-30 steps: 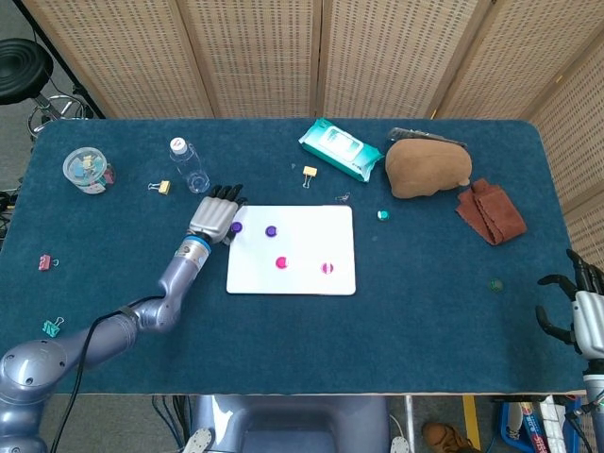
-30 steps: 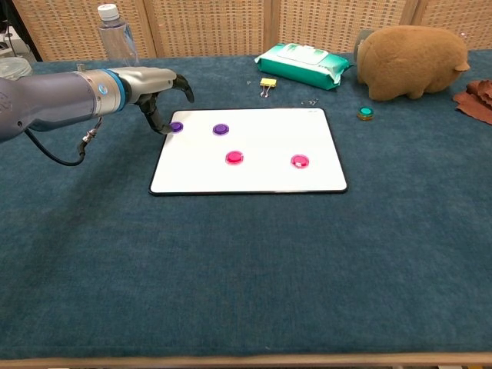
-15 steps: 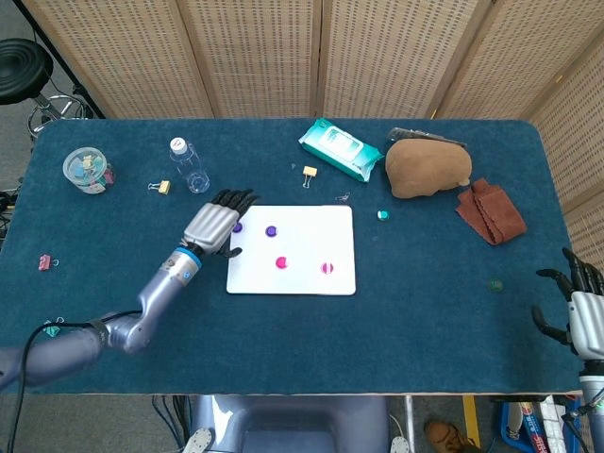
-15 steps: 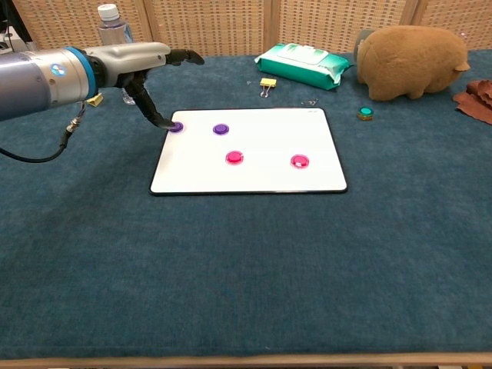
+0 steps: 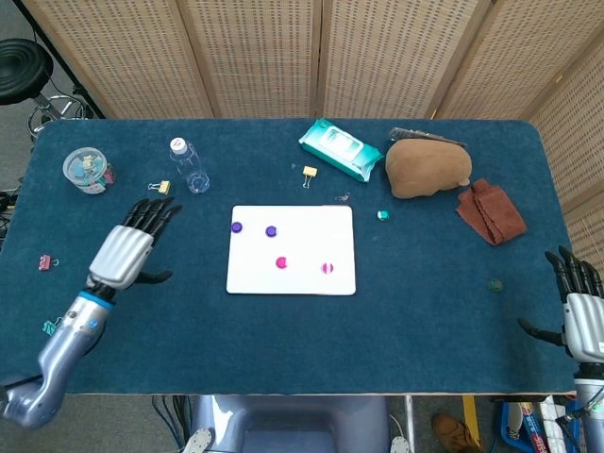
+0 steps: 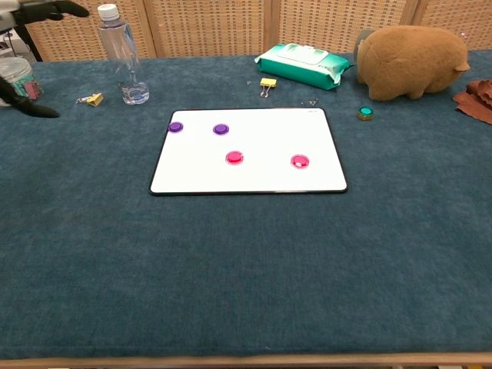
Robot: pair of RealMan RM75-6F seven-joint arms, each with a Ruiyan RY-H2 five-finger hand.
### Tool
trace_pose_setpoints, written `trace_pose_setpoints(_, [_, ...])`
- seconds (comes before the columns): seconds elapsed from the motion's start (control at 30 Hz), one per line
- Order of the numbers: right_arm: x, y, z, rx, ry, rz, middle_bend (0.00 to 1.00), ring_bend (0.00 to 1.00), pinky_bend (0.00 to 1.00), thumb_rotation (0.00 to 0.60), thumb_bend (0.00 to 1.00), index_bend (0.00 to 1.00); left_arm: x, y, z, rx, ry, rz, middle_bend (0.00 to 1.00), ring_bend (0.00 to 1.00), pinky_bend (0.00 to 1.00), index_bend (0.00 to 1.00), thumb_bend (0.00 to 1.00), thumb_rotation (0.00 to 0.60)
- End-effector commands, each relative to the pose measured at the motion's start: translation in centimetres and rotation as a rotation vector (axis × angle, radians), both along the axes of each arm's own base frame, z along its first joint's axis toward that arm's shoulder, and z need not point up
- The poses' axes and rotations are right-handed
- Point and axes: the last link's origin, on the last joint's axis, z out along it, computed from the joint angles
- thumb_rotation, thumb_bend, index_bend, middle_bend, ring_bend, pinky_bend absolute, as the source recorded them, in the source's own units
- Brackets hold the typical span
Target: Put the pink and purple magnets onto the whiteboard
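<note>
The whiteboard (image 5: 311, 269) (image 6: 254, 177) lies flat in the middle of the table. On it sit two purple magnets (image 5: 236, 227) (image 5: 271, 230) (image 6: 176, 127) (image 6: 221, 129) near its far left edge and two pink magnets (image 5: 281, 262) (image 5: 327, 269) (image 6: 234, 157) (image 6: 300, 161) further toward me. My left hand (image 5: 129, 249) hovers open well left of the board, fingers spread and holding nothing; only its fingertips (image 6: 38, 9) show in the chest view. My right hand (image 5: 580, 307) is open at the table's near right corner, away from everything.
A water bottle (image 5: 190, 167) (image 6: 121, 55), a yellow clip (image 5: 160, 187) and a jar of clips (image 5: 86, 171) stand at the far left. Behind the board lie a wipes pack (image 5: 342, 149) and another yellow clip (image 5: 310, 173); to its right lie a brown plush (image 5: 427, 168), a green magnet (image 5: 383, 215) and a brown cloth (image 5: 490, 211).
My left hand has let go of the purple magnet at the board's far left corner and drawn back to the left and toward me. The right hand has barely shifted.
</note>
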Motion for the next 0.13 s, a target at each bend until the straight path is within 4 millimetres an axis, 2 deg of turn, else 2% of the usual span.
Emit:
trace_pose_setpoints(0.03, [0.2,0.0,0.0,-0.008,0.016,0.012,0.0,0.0,0.0,0.6,0.05,0.0,-3.6,-5.0,3.2,0.101,0.009,0.096,0.0,0.0,0.0,0.0,0.06,0.6])
trace_pose_setpoints(0.13, [0.4,0.1,0.1,-0.03,0.036,0.028,0.0,0.0,0.0,0.6,0.05,0.0,-5.7,-7.8,4.5,0.182,0.03,0.197,0.0,0.0,0.0,0.0,0.06,0.6])
